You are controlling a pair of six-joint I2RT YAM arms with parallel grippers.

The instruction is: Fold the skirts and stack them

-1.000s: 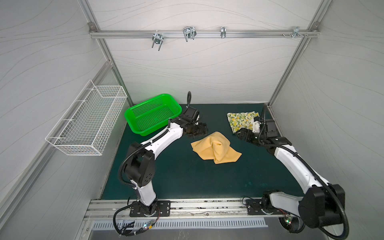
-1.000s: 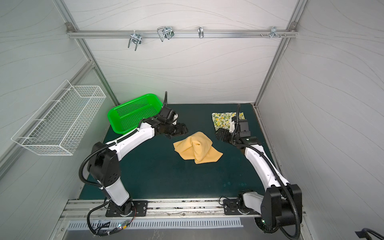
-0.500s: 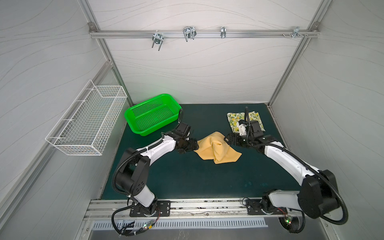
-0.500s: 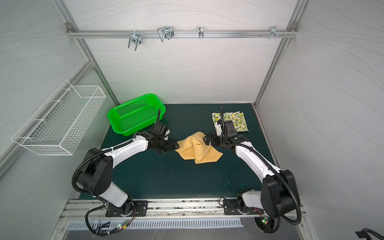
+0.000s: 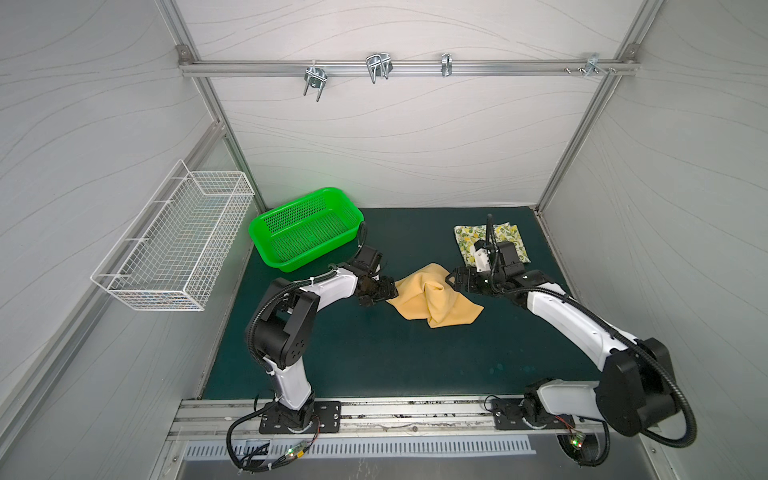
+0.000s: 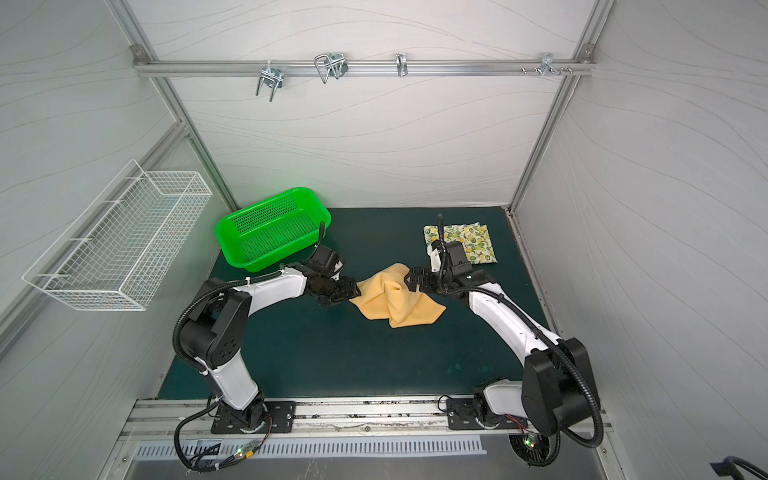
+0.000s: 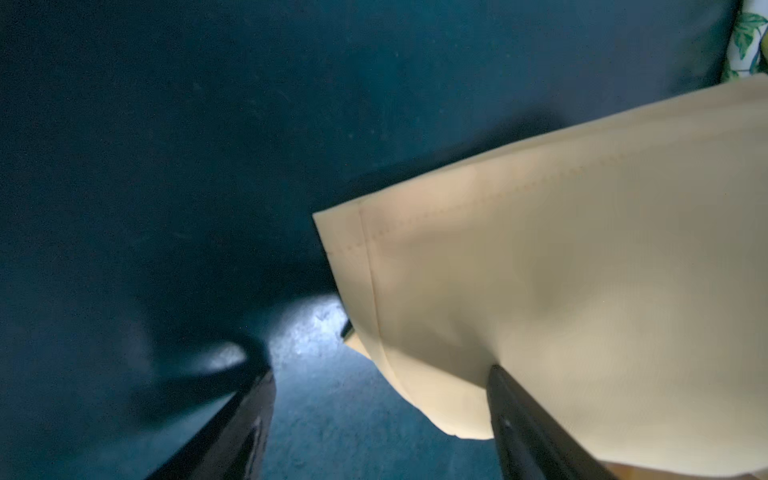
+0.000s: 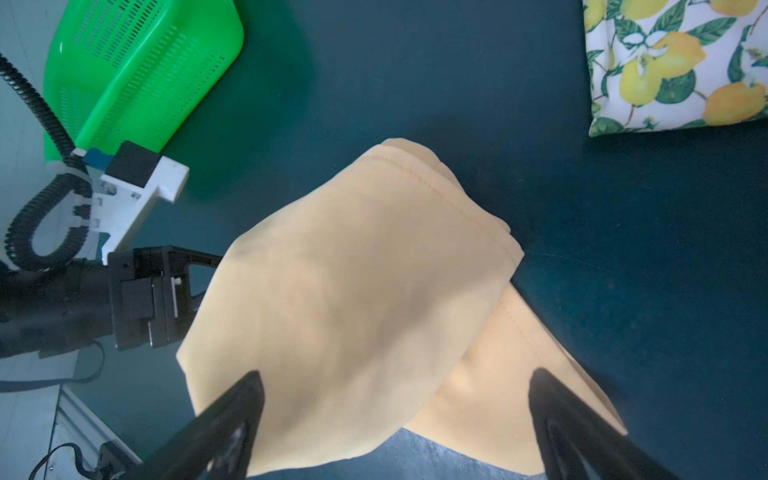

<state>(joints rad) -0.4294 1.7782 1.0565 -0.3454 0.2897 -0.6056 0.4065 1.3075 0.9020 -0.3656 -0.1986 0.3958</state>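
Checking both top views: the mustard skirt (image 5: 436, 297) (image 6: 395, 299) lies crumpled on the dark mat (image 5: 374, 353), right of the green basket (image 5: 286, 266) (image 6: 249, 259) and nearer the arm bases than it. The lemon-print skirt (image 5: 517, 245) (image 6: 482, 245) lies flat as a neat rectangle, further right of the basket again, apart from the mustard one and partly hidden by the right arm. The left gripper (image 5: 388, 289) (image 6: 352, 291) is at the mustard skirt's basket-side edge. The right gripper (image 5: 453, 279) (image 6: 409, 280) is at the edge facing away from the basket.

Left wrist view: the left gripper (image 7: 378, 372) has its jaws apart, nothing clamped. One finger is over the mustard skirt (image 7: 561, 270) near its stitched hem corner, the other is over bare mat (image 7: 166, 166). I can't tell whether the finger touches the cloth. A sliver of the lemon-print skirt (image 7: 748, 37) shows at the frame corner.

Right wrist view: the right gripper (image 8: 397, 374) is spread wide, both fingertips over the mustard skirt (image 8: 353, 291), no cloth pinched between them. The left gripper's body sits against the skirt's far edge, on the basket (image 8: 137, 62) side. The lemon-print skirt (image 8: 673, 62) lies clear of the mustard one, with mat between them.
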